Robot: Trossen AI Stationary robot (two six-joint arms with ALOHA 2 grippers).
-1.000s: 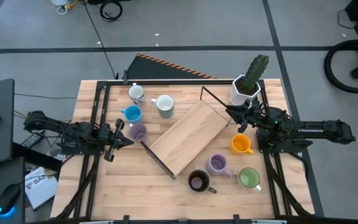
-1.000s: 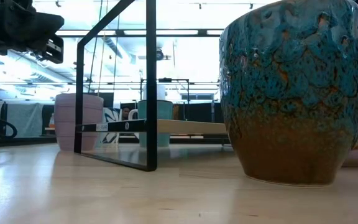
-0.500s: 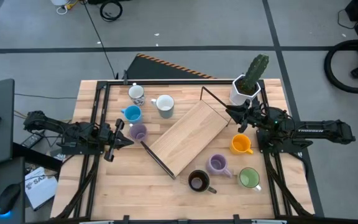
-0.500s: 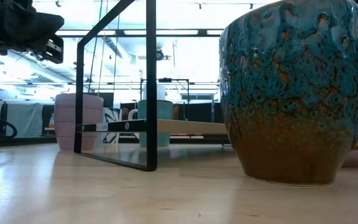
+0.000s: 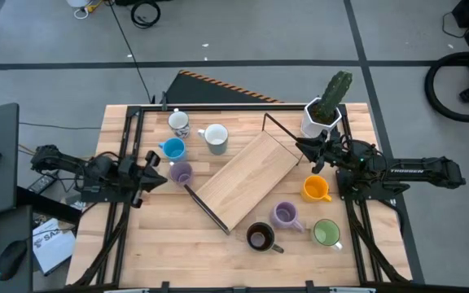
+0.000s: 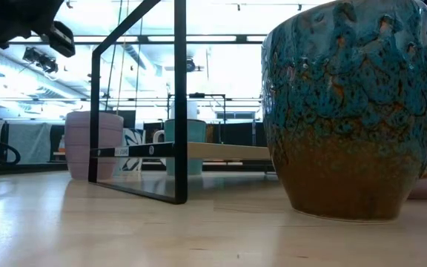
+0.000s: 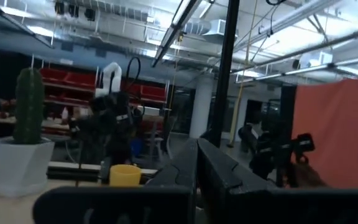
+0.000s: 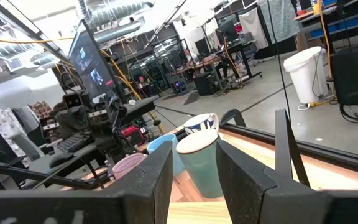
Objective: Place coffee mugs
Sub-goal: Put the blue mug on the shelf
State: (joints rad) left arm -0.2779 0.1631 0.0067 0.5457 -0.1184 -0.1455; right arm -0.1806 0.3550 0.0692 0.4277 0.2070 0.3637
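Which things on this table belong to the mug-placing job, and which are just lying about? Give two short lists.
Belonging to the job:
white mug
pale grey mug
blue mug
lavender mug
second lavender mug
orange mug
green mug
dark brown mug

Just lying about:
cactus pot
wooden board with black frame

table (image 5: 161, 244): light wood top | shelf (image 5: 247, 179): wooden board in a black wire frame, lying diagonally mid-table | cactus pot (image 5: 320, 118): white faceted, green cactus, just beyond the shelf's far right corner | vacuum (image 5: 462, 81): on the grey floor, right of table
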